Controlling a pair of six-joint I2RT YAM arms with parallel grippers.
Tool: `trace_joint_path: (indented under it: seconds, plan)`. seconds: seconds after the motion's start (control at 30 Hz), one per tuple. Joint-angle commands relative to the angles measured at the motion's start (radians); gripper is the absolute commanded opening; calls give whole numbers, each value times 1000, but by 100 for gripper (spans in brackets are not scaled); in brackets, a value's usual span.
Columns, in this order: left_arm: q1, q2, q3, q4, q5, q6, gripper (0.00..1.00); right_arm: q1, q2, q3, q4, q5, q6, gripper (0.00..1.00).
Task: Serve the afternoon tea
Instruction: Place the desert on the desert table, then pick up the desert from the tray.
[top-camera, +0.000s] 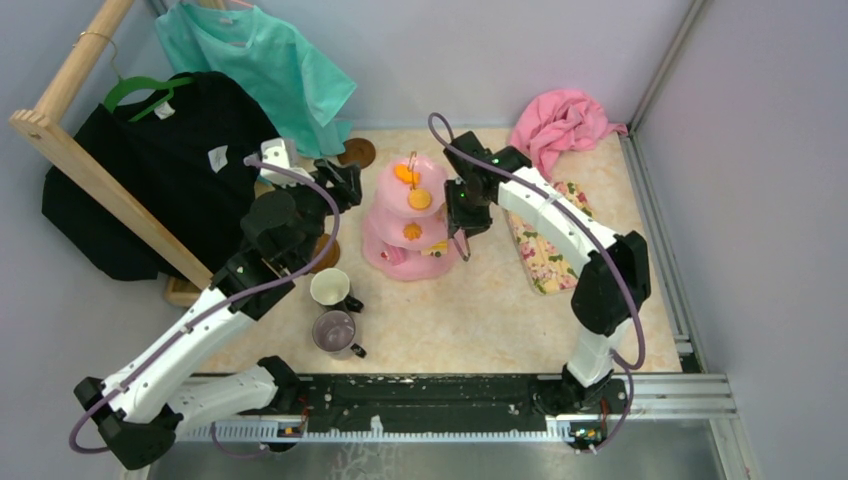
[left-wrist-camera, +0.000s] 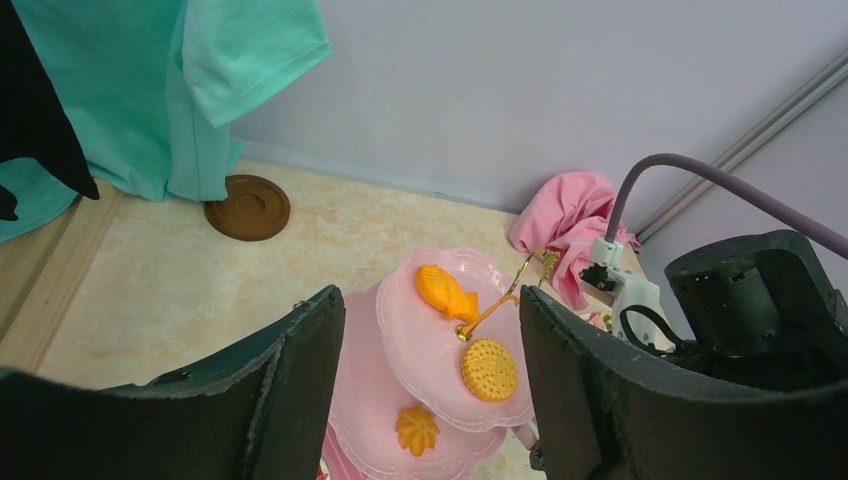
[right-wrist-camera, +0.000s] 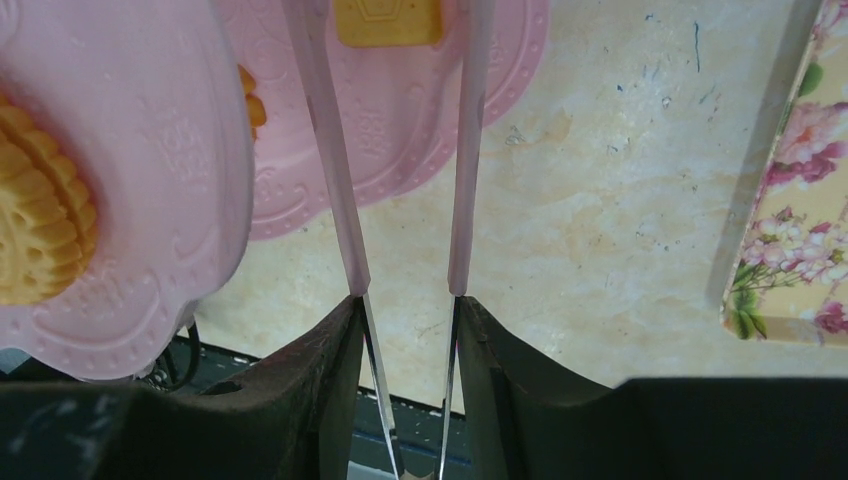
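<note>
The pink three-tier cake stand (top-camera: 410, 215) with its gold loop (top-camera: 412, 165) stands mid-table. An orange fish snack (left-wrist-camera: 445, 292) and a round biscuit (left-wrist-camera: 489, 369) lie on its top tier, a flower-shaped cookie (left-wrist-camera: 417, 429) one tier down. My left gripper (left-wrist-camera: 430, 330) hangs open and empty above the stand's left side. At the stand's right side my right gripper (right-wrist-camera: 405, 300) is shut on pink-armed tongs (right-wrist-camera: 330, 150). The tongs' arms reach over the middle tier on either side of a yellow snack (right-wrist-camera: 388, 20). A white mug (top-camera: 330, 288) and a grey-purple mug (top-camera: 335, 330) stand in front.
A brown saucer (top-camera: 356, 152) lies at the back by the hanging teal shirt (top-camera: 270, 60). A pink cloth (top-camera: 562, 125) sits in the back right corner, a floral mat (top-camera: 545, 240) right of the stand. A wooden rack with a black shirt (top-camera: 150, 170) fills the left.
</note>
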Motion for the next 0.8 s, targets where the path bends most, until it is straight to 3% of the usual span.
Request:
trace_joint_path:
  seconds: [0.0,0.77]
  plan:
    - [5,6,39,10,14,-9,70,-11,-84,-15,54,9,0,39]
    - [9,70,52,-19,-12,-7,73,-61,-272,-155,93,29,16,36]
